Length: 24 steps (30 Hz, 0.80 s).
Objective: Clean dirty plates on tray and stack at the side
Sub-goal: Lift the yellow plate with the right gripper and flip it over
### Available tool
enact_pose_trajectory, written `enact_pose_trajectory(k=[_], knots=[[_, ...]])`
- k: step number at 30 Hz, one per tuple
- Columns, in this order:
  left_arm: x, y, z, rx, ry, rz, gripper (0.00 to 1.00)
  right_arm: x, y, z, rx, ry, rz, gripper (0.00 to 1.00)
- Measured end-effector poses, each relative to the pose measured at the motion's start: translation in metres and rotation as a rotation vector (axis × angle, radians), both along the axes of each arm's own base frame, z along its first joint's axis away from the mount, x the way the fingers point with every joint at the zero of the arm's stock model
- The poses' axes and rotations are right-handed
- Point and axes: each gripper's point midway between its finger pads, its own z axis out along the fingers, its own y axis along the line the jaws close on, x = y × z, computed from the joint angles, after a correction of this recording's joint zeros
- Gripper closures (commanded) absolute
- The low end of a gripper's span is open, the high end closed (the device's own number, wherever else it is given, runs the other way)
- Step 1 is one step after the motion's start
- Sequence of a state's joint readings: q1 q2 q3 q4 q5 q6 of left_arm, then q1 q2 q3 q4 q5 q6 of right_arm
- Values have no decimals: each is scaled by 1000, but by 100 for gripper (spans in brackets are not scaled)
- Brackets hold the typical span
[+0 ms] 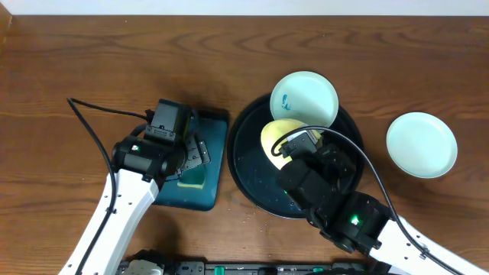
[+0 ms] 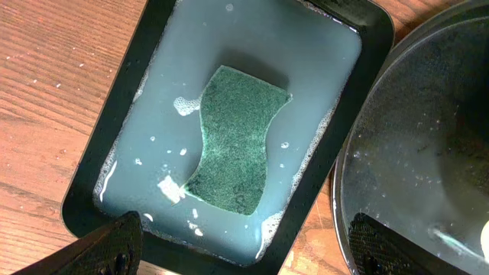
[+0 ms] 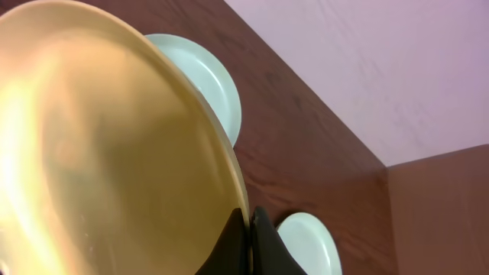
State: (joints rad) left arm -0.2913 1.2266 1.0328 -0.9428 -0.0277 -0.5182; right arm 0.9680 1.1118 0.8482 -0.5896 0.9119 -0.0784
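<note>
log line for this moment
left gripper: open over sponge; right gripper: shut on yellow plate over black tray; smeared mint plate: on tray rim; other mint plate: on table

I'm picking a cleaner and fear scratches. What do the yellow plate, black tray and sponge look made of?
Yellow plate: probably hard plastic or glazed ceramic; smooth, glossy, with soft highlights.
Black tray: likely plastic or lacquer; glossy, wet-looking surface reflecting light.
Sponge: fibrous green scouring pad, matte and speckled.
</note>
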Motion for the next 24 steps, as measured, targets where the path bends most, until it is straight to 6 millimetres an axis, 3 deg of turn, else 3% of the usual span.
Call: enact_pose_trajectory(k=[14, 24], knots=[[0, 0, 0, 0, 0, 0, 13, -1, 3, 7, -37, -36, 12, 99], [0, 0, 0, 0, 0, 0, 13, -12, 16, 17, -91, -89, 59, 99]])
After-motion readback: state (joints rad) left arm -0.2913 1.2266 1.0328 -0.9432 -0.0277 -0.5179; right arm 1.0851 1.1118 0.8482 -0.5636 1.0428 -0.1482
